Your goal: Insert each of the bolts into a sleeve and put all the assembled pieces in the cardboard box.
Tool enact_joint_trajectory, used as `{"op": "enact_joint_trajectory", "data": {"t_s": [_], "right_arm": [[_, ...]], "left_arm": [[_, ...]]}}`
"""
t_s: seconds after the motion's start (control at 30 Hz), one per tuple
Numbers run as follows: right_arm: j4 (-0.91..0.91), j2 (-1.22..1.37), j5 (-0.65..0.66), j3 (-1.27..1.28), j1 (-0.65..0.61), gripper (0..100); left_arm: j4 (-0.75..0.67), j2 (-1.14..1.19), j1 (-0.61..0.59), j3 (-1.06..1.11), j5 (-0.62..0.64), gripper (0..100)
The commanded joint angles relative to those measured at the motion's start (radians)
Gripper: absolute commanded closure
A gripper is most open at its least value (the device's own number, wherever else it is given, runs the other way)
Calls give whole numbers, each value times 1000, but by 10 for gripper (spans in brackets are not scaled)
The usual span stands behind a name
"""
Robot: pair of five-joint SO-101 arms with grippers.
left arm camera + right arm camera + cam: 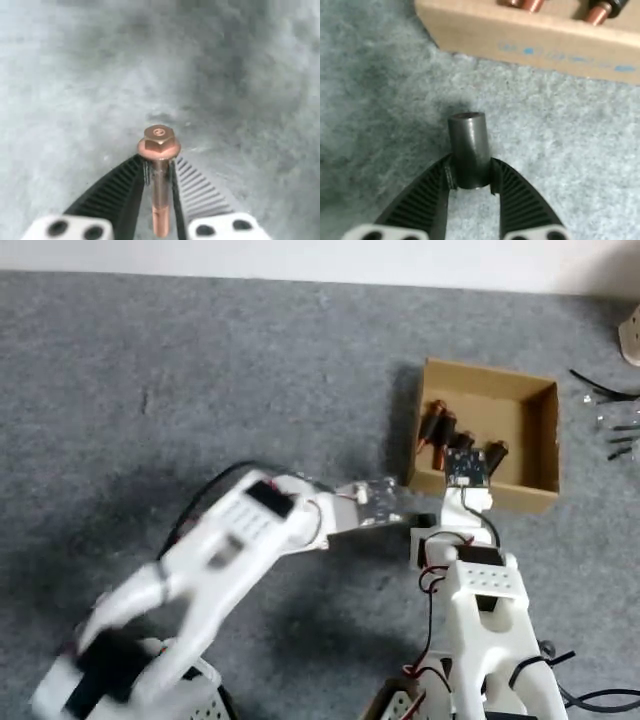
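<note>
Grey carpet serves as the workbench as two SO-101 arms meet just short of a cardboard box. The left gripper (159, 165) is clamped on a copper hex-head bolt (159, 141), pinching the shank just under the head. The right gripper (470, 174) is closed around a dark cylindrical sleeve (468, 145), whose free end stands clear of the fingertips. In the high view the two wrists sit close together beside the cardboard box (540, 445), whose near wall (545, 45) lies just ahead of the sleeve.

The step in hand looks like the mating of bolt and sleeve. The next move likely calls for lining the shank up with the sleeve's bore before pushing it home, then carrying the pair over the wall.

The count is one bolt and one sleeve in the grippers, one box, and what appear to be four assembled pieces (440, 427) already inside.
</note>
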Motion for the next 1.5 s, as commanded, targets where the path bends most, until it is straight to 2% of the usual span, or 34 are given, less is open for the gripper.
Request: {"op": "enact_joint_trajectory", "data": {"t_s": [0.0,0.2,0.37,0.53,0.7,0.9,1.0,1.07,1.23,1.37,1.47], "right_arm": [[-18,-28,-8,-19,7,993],[-18,-30,-6,-22,10,993],[-18,-30,-6,-21,10,993],[-64,-68,23,-15,16,993],[-156,-323,63,142,-1,993],[-170,-843,66,406,-104,993],[-163,-1130,64,541,-154,993],[-65,-1244,58,599,-177,993],[-153,-1152,63,545,-372,993],[-196,-1121,63,545,-527,991],[-196,-1113,63,545,-593,991]], "left_arm": [[-121,-298,2,139,143,993],[-203,-564,-50,320,333,993],[-265,-785,-122,467,440,993],[-362,-1017,-160,665,476,993],[-433,-1190,-176,854,476,993],[-431,-1349,-240,918,485,993],[-431,-1405,-243,937,557,993],[-434,-1434,-272,935,598,993],[-499,-1472,-371,926,698,993],[-597,-1472,-363,932,723,993],[-675,-1472,-366,932,724,993]]}}
